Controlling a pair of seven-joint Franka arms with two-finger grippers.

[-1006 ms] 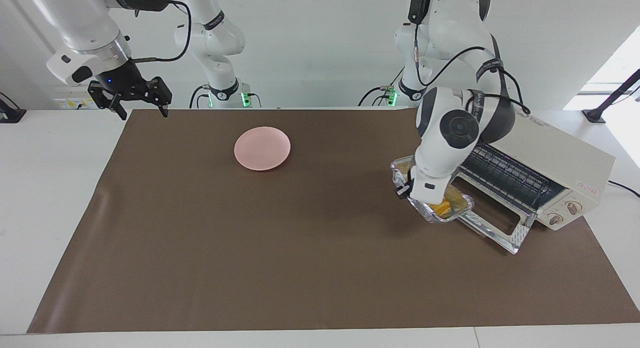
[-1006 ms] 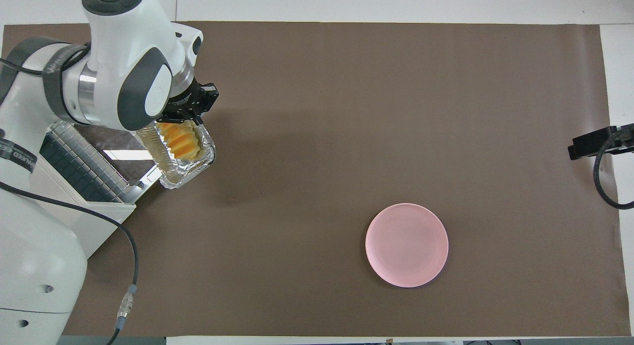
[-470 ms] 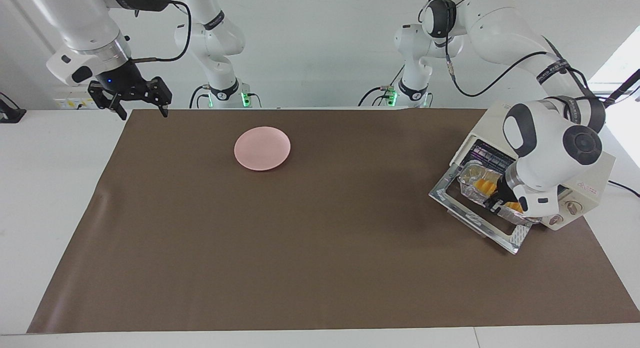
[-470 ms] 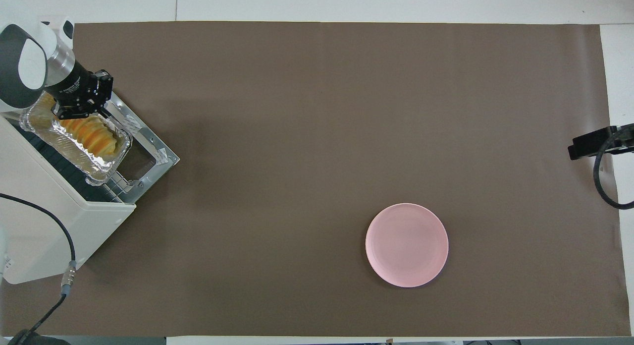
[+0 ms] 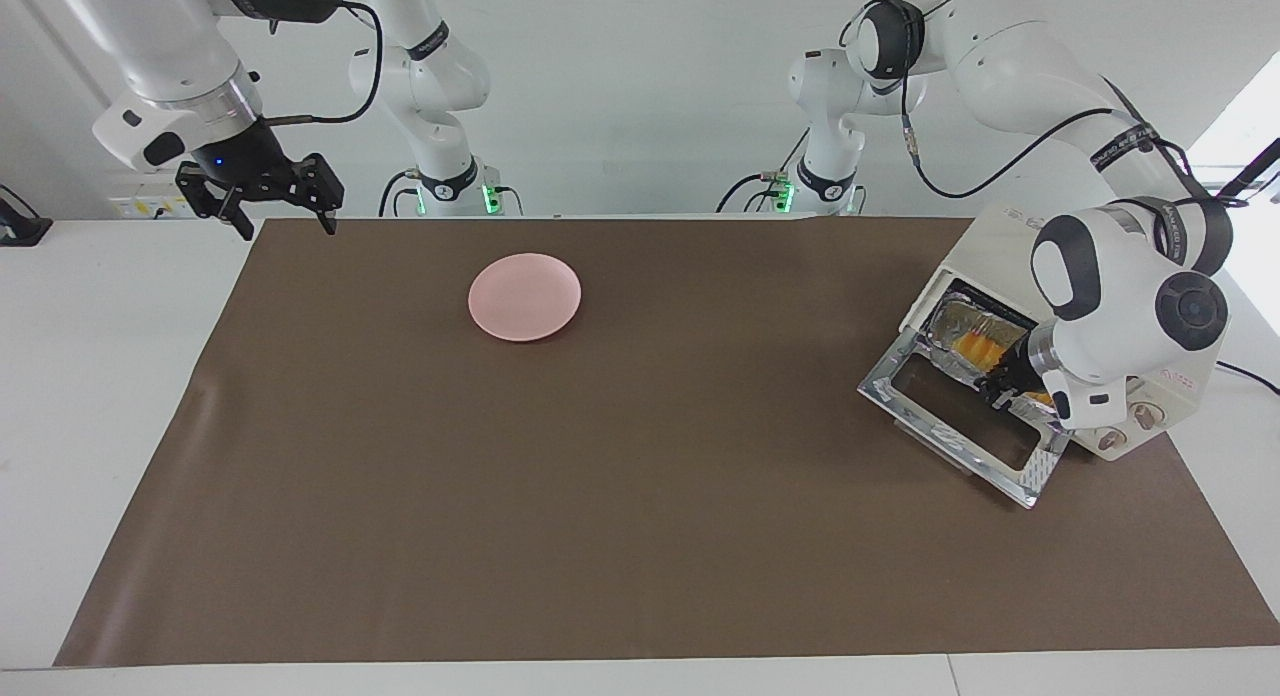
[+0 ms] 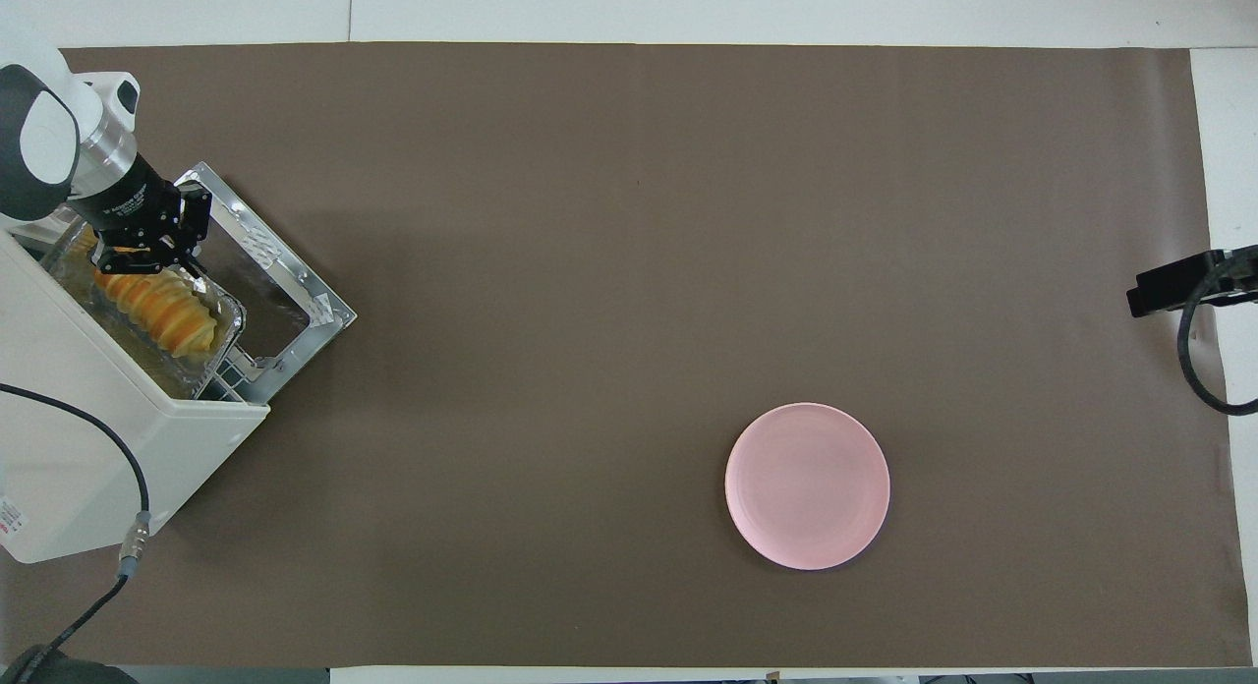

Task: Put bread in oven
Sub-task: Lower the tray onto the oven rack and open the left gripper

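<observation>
The cream-white oven stands at the left arm's end of the table with its glass door dropped open. The golden-orange bread lies in a crinkled foil tray that sits inside the oven's opening on the rack. My left gripper is at the tray's long side facing the open door, shut on its rim. In the overhead view the bread and tray show under the oven's front edge, with the left gripper on the tray. My right gripper waits open in the air over the mat's edge.
A round pink plate lies on the brown mat toward the right arm's end, also in the overhead view. The open door juts out onto the mat. The oven's two knobs face the table's middle.
The left gripper has carried the foil tray with the bread from beside the open door into the oven's opening, and over the last half second pushed it deeper. The right arm has not moved.
</observation>
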